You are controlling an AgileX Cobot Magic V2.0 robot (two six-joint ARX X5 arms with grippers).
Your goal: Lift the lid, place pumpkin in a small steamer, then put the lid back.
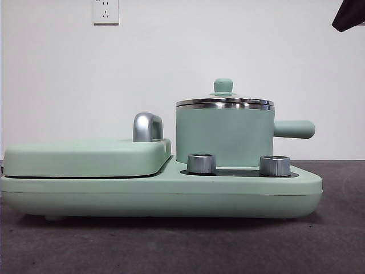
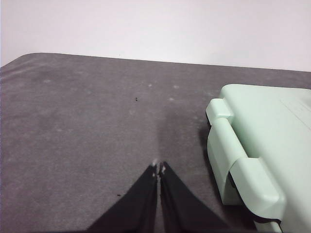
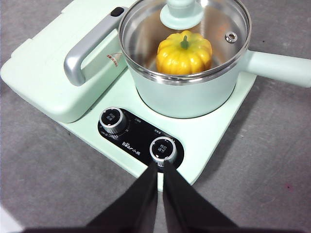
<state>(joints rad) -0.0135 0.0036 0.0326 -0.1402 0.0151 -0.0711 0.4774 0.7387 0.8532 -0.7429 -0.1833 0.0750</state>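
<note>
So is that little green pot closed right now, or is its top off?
Closed. The lid sits level on the small steamer, rim on rim, and the pumpkin shows inside through the glass.

One glossy yellow-orange ribbed toy pumpkin [image 3: 184, 53]. One mint-green cylindrical steel-rimmed pot [image 1: 223, 137]. One round clear glass lid with mint knob [image 1: 223, 100]. One wide mint-green base appliance [image 1: 159, 194]. One flat mint-green rectangular grill cover [image 1: 85, 157]. Two silver knobs [image 1: 201, 163]. One white wall socket [image 1: 105, 11]. Two black two-jawed grippers [image 2: 158, 170].
</note>
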